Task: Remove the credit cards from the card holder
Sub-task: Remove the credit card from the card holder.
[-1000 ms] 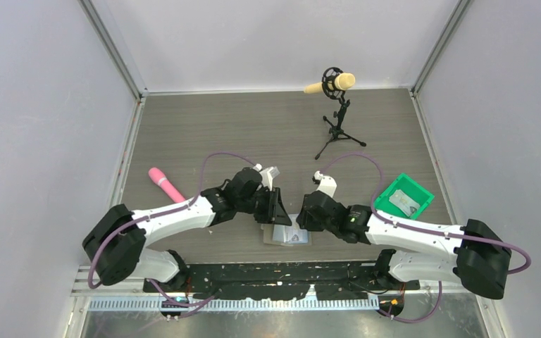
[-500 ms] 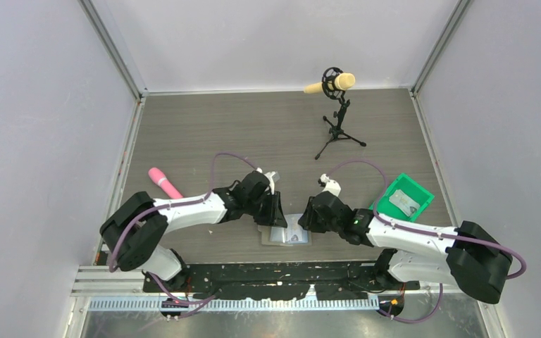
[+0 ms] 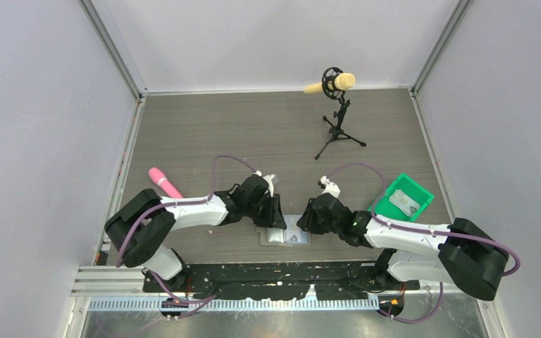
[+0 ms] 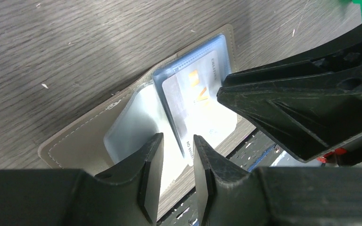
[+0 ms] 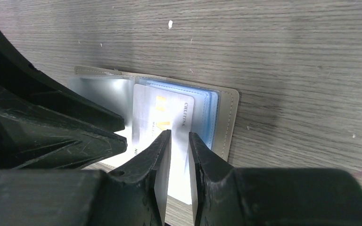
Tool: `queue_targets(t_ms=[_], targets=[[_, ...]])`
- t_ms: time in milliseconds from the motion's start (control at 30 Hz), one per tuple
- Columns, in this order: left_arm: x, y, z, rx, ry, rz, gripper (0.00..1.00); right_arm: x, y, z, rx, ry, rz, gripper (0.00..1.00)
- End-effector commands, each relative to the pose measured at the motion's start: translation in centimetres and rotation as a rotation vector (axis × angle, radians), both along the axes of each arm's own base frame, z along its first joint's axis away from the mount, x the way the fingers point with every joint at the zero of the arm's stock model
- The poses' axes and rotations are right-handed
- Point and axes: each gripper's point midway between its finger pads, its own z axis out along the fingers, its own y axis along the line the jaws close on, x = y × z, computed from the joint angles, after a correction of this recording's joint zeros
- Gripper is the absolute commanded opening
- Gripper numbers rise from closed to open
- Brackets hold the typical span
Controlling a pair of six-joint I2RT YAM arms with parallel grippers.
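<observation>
The card holder (image 3: 285, 237) lies open and flat near the table's front edge, with grey-olive edges (image 4: 75, 141) and clear pockets inside. A pale credit card (image 5: 155, 113) with a yellow mark sits in its right-hand pocket stack (image 4: 193, 103). My left gripper (image 3: 275, 211) hangs low over the holder's middle fold, jaws a narrow gap apart (image 4: 178, 139), with the raised edge of a pocket leaf running into that gap. My right gripper (image 3: 304, 217) hovers over the card, also narrowly open (image 5: 179, 134), with nothing clamped. The two grippers' tips nearly meet.
A green bin (image 3: 423, 191) at the right holds a pale card (image 3: 403, 203). A pink object (image 3: 165, 183) lies at the left. A microphone on a small tripod (image 3: 338, 105) stands at the back. The table's front edge and black rail run just below the holder.
Both grippers have come down over the card holder. The left arm's elbow has swung inward. The card holder has not moved.
</observation>
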Motion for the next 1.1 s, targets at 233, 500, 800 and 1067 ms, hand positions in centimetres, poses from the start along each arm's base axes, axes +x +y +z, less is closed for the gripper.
queue_targets(t_ms=[233,500,800,1067], targets=[[0.8,-1.0,-0.1,-0.145,0.0,0.019,0.35,-0.6,-0.6,-1.4,0.008,0.03,-0.02,0.27],[0.5,-1.3,-0.1,-0.177,0.024,0.015,0.33,-0.6,-0.6,-1.3,0.014,0.03,-0.023,0.27],[0.5,-1.4,0.2,-0.235,0.072,0.039,0.14,-0.7,-0.7,-1.3,0.015,0.028,-0.027,0.27],[0.7,0.2,-0.2,-0.208,0.08,0.093,0.0,-0.5,-0.8,-1.2,0.006,0.021,-0.029,0.27]])
